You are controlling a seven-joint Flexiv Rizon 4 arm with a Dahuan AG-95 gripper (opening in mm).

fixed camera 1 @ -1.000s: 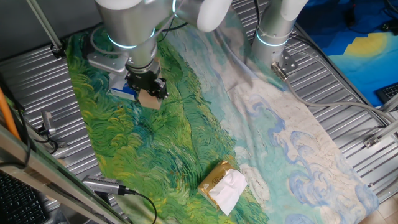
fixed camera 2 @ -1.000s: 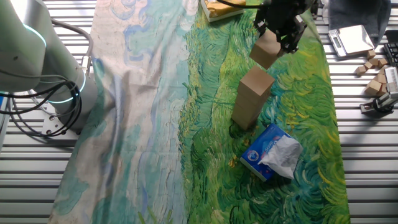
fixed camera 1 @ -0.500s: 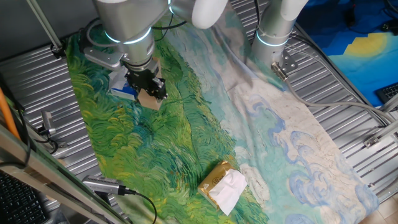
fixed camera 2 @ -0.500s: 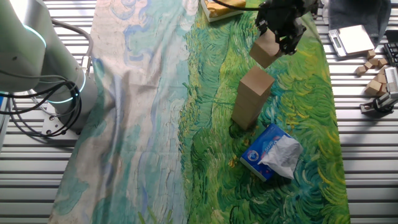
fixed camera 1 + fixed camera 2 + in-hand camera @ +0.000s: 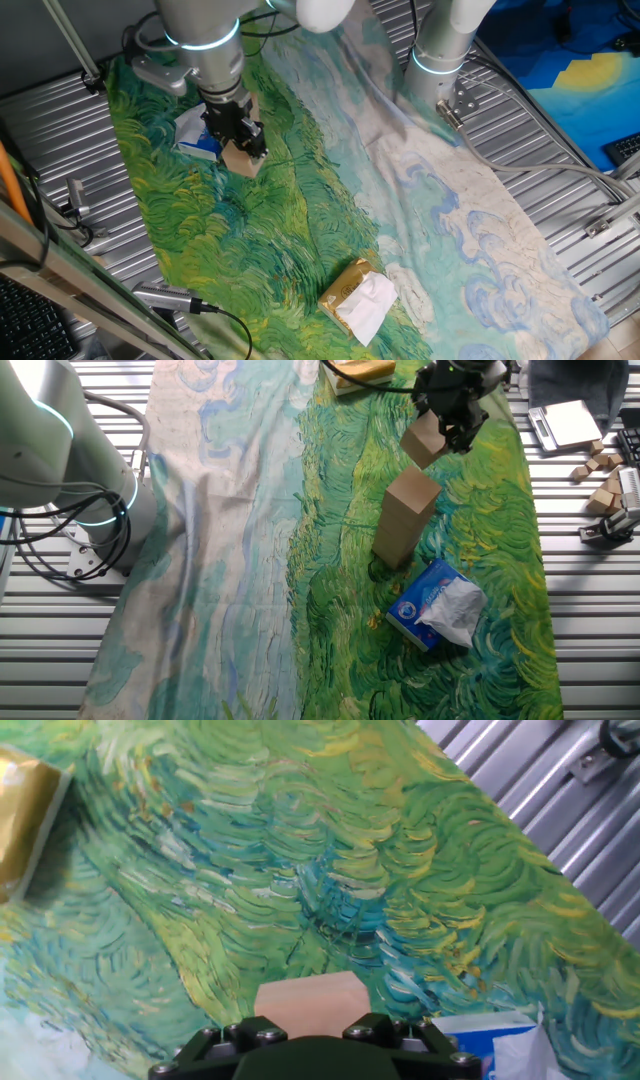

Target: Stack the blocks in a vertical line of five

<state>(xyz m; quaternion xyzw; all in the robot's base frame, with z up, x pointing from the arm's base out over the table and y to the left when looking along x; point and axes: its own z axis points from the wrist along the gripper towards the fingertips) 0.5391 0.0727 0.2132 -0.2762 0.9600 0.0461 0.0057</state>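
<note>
No writing or brand can be read on anything here; the blue packet (image 5: 436, 603) shows a white round mark on its blue face, too small to make out.

The hand (image 5: 455, 422) is clenched on one block (image 5: 424, 440), which hangs in the air about level, its flat bottom facing down. In the other fixed view this block sits up and to the right of the stack (image 5: 404, 517), apart from it, with a gap between its lower edge and the stack's top. The stack stands upright on the green part of the painted cloth (image 5: 250, 560) that covers the surface (image 5: 600, 610); its blocks run together as one tan column and the joints are too faint to count. The blue packet lies just beside the foot of the stack, white tissue spilling from it.

In one fixed view the hand (image 5: 236, 135) and its block (image 5: 240, 158) cover the stack, with the blue packet (image 5: 196, 138) showing just behind. The gold packet (image 5: 358, 297) with white tissue lies well apart, near the cloth's near edge.

In the hand view the held block (image 5: 311, 1003) fills the space just beyond the fingers, with the cloth below it, the gold packet (image 5: 25, 815) at the left edge and the blue packet (image 5: 495, 1038) at lower right.

More loose blocks (image 5: 604, 472) lie on the bare surface at the right.
</note>
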